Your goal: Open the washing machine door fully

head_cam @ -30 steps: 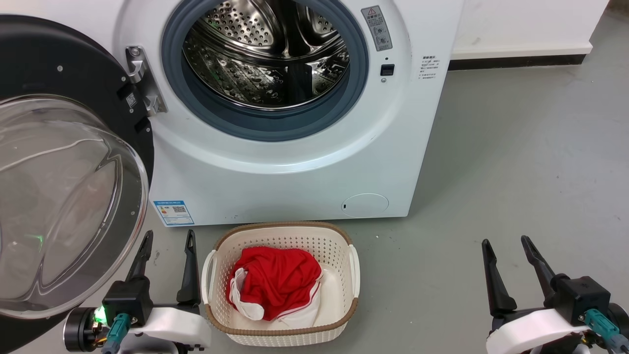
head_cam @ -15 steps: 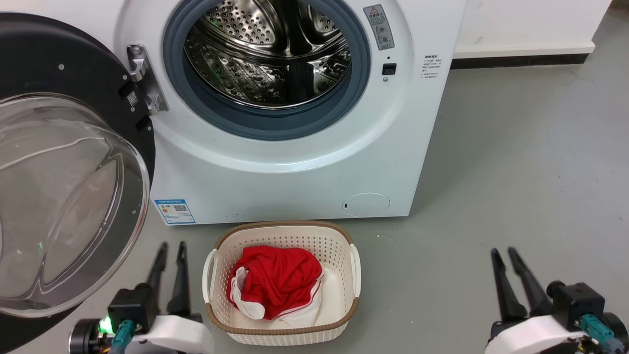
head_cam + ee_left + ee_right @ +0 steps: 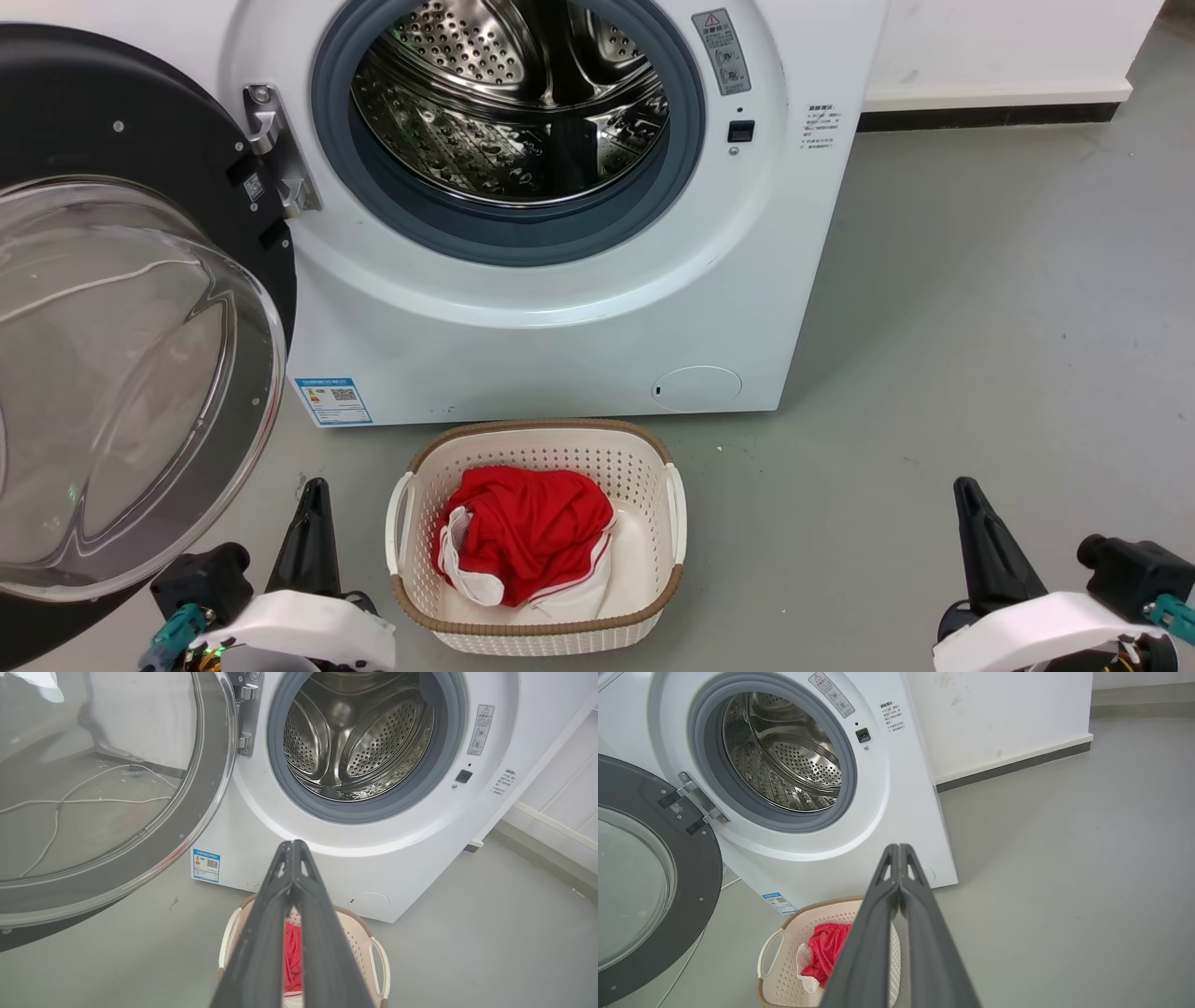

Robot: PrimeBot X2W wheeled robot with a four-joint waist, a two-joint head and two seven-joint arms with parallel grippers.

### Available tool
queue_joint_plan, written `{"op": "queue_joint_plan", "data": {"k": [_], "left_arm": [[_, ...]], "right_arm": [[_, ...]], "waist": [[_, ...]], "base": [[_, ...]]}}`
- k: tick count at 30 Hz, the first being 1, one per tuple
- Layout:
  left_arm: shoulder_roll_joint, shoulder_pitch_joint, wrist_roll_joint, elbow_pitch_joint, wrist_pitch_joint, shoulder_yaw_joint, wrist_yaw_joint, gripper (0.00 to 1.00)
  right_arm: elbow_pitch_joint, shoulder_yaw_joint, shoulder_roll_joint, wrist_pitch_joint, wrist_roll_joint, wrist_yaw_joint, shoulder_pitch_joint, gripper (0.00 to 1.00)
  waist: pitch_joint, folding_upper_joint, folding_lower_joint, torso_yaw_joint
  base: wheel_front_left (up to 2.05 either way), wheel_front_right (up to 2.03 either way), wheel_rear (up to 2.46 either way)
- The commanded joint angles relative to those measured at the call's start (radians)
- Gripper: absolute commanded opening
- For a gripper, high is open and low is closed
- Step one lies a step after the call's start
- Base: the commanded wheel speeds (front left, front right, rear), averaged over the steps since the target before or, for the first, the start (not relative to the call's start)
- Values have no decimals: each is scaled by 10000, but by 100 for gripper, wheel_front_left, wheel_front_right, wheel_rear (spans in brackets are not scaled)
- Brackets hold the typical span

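Grey floor (image 3: 980,327) is noted before a white wall (image 3: 1008,47). The washing machine (image 3: 560,345) is stood on it, facing the robot, with its steel drum (image 3: 513,103) exposed inside a grey rubber ring (image 3: 504,238). The washing machine door (image 3: 131,327) is found swung wide to the robot's left, hung on a metal hinge (image 3: 275,149) at the left edge of the opening; its glass bowl is turned toward the head camera. A cream basket (image 3: 541,429) is set on the floor just before the machine, with a red garment (image 3: 523,532) heaped in it. The left gripper (image 3: 292,845) is held low between the door's lower rim and the basket, its jaws pressed together on nothing. The right gripper (image 3: 899,848) is held low at the far right, well apart from machine and basket, jaws likewise clenched and empty.
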Motion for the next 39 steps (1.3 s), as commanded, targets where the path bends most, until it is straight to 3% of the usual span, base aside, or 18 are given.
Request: {"op": "queue_joint_plan", "data": {"k": [1, 39], "left_arm": [[41, -318, -279, -128, 39, 68, -66, 0], [-306, -675, -5742, 172, 1424, 687, -777, 0]], "right_arm": [[-119, -11, -75, 14, 323, -1, -321, 0], [484, -235, -218, 861, 6194, -2, -937, 0]], "waist": [[0, 0, 0, 1], [-6, 0, 0, 59]], "base": [[0, 0, 0], [0, 0, 0]]}}
